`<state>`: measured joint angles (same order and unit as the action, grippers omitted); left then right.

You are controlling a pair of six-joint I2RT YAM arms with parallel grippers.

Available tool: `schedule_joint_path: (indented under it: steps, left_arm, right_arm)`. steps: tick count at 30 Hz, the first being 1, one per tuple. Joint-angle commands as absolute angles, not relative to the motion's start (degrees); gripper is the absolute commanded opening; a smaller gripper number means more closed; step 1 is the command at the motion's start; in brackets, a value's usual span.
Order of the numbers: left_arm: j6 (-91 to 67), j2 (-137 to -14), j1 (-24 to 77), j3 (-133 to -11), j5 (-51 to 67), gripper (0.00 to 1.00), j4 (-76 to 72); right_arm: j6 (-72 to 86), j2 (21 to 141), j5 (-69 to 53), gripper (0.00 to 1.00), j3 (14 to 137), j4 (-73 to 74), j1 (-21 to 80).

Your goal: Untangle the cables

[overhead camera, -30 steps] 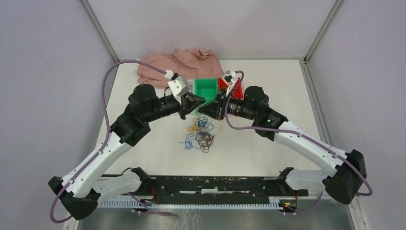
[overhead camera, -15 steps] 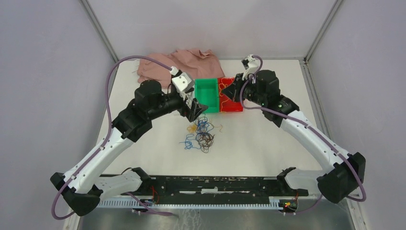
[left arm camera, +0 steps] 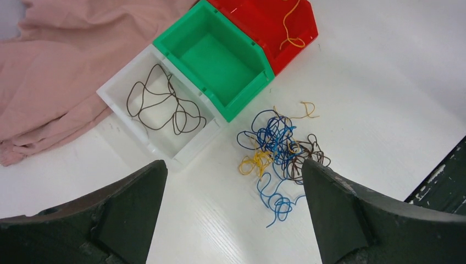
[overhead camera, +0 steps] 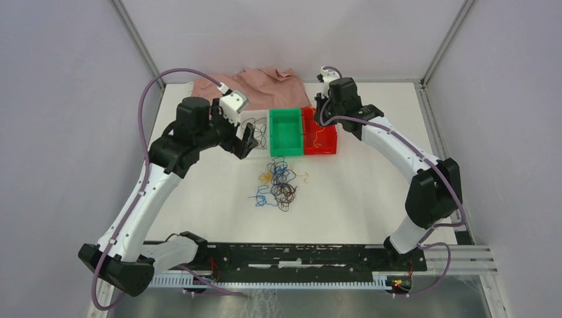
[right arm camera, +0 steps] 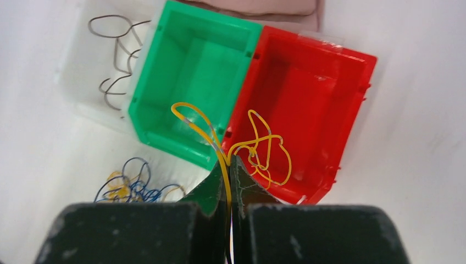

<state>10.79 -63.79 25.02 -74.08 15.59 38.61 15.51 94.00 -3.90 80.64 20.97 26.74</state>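
A: Right gripper [right arm camera: 228, 163] pinched on yellow strand [right arm camera: 262, 147], loops dangling just past its tips.
B: Left gripper [left arm camera: 233, 168] spread wide, tangle [left arm camera: 277, 146] ahead between its fingers [left arm camera: 132, 209]. Light, springy wire; pinch one outlying loop.

Three downward views share the cables [overhead camera: 280, 182]

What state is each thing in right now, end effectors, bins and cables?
Left end effector: open, empty.
Right end effector: shut on yellow cable.
Yellow cable: dangling over red bin.
White bin: holds one brown cable.
Green bin: empty.
Tangled cables: knotted pile on table.
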Motion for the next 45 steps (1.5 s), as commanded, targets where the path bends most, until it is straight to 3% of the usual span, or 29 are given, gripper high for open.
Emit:
schedule_joint_path:
  steps: [1,17,19,24,27,38,45]
  left_arm:
    - [14.4,-63.05,22.92,-75.56,20.69,0.99,40.3]
    - [14.25,-62.17,22.36,-72.81,23.21,0.99,38.58]
    - [14.25,-62.22,22.35,-73.1,23.45,0.99,38.58]
    - [14.27,-62.1,22.41,-73.82,23.55,0.99,38.58]
    - [14.37,-62.09,22.4,-73.83,23.34,0.99,38.86]
    - [14.44,-61.83,22.38,-74.53,23.22,0.99,39.55]
    - [14.85,-61.11,22.33,-73.68,23.14,0.99,39.73]
  right_arm:
    - [11.17,96.93,3.43,0.0,86.94,21.59,25.64]
    - [14.52,113.66,3.43,0.02,95.1,30.64,25.51]
    - [15.77,114.8,3.89,0.09,96.78,33.34,25.57]
    - [17.14,114.71,2.94,0.4,100.37,38.83,25.44]
    - [18.51,112.1,1.22,0.48,101.15,38.93,25.21]
    - [20.65,115.48,-4.61,0.46,110.51,50.53,23.89]
    - [24.04,117.75,-8.51,0.45,109.31,47.65,21.9]
